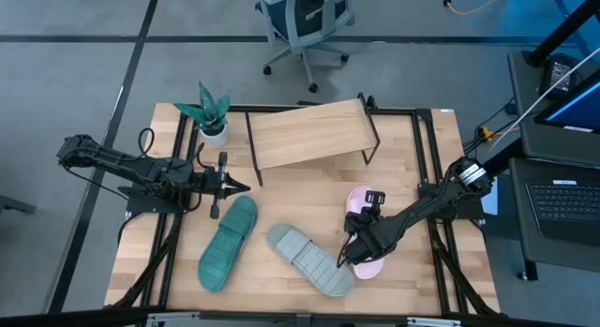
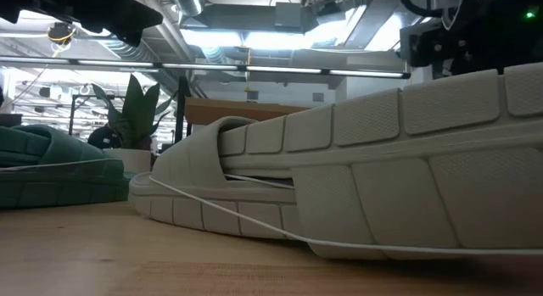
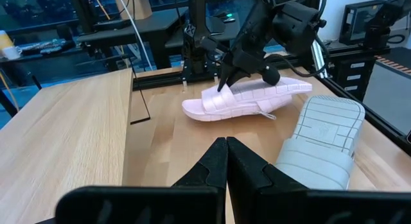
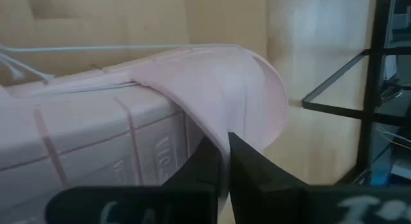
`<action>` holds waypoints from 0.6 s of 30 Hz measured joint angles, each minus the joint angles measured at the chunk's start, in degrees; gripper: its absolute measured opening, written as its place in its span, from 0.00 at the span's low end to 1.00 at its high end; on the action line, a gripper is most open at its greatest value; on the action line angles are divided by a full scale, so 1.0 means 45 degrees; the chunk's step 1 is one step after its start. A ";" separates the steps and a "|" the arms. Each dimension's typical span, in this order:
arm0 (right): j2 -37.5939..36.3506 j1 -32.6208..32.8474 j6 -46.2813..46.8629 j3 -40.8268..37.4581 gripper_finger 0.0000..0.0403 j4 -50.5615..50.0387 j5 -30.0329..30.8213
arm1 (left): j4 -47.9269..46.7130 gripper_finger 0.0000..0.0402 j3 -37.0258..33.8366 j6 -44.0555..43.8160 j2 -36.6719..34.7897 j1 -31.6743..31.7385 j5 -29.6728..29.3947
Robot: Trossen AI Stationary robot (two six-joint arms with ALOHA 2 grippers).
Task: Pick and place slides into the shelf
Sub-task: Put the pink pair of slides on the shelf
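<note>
The pale pink slide (image 1: 363, 203) lies at the table's right, and my right gripper (image 4: 225, 153) is shut on its strap. The left wrist view shows that gripper (image 3: 226, 79) coming down onto the slide (image 3: 257, 95). The grey slide (image 1: 309, 260) and the teal slide (image 1: 228, 243) lie flat on their soles near the front edge. The shelf (image 1: 309, 130), a slanted wooden board on a black wire frame, stands at the far middle. My left gripper (image 1: 242, 186) is shut and hovers left of centre, holding nothing. My right gripper pinches the edge of the pink slide's wide strap (image 4: 215, 124) between its two fingers. The fingers slant down onto it from the table's right. The slide's strap end (image 3: 192, 110) is on the table, and its other end (image 3: 298, 88) looks slightly raised.
A small potted plant (image 1: 212, 116) stands left of the shelf. Black frame rails (image 1: 427, 149) run along the table's left and right sides. In the low view the grey slide (image 2: 356, 177) fills the foreground, with the teal slide (image 2: 51, 164) at the left. Bare wood lies in front of the shelf.
</note>
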 joint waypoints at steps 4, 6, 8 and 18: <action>-0.0022 -0.0002 -0.0002 0.0455 0.03 -0.0926 0.0061 | -0.0043 0.00 0.0000 0.0015 0.0001 0.0000 0.0000; -0.0032 0.0000 0.0018 0.0737 0.03 -0.1467 0.0095 | -0.0052 0.00 0.0000 0.0023 0.0002 0.0000 0.0000; -0.0034 0.0000 -0.0010 0.1044 0.03 -0.1847 0.0145 | -0.0052 0.00 0.0000 0.0023 0.0001 0.0000 0.0000; -0.0068 0.0005 -0.0068 0.2816 0.03 -0.4250 0.1268 | -0.0052 0.00 0.0000 0.0023 -0.0001 0.0000 0.0000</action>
